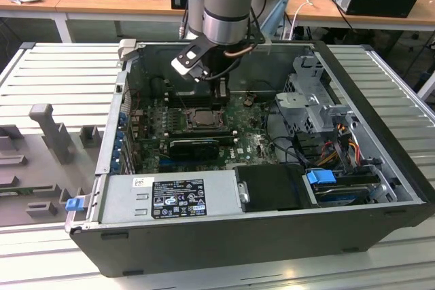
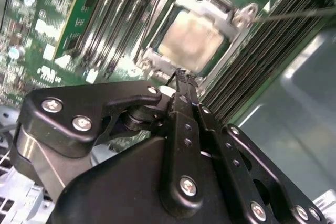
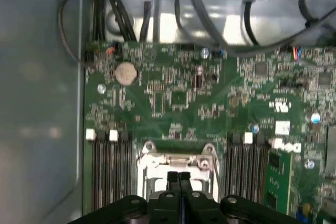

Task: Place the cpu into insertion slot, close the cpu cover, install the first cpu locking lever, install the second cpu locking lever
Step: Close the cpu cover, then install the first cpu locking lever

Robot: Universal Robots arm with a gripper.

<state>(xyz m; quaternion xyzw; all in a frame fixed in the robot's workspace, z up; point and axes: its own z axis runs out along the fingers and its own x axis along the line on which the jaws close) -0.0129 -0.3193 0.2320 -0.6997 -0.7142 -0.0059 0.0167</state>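
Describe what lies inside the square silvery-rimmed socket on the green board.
A flat square chip with silver-grey metal top lies inside; whatever is beneath it is covered.

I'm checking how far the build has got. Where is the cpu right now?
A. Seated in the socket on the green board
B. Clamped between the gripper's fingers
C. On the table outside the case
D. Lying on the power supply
A: in the second wrist view the cpu lies silver top up in the socket, framed by the cpu cover, and the gripper is shut on nothing.
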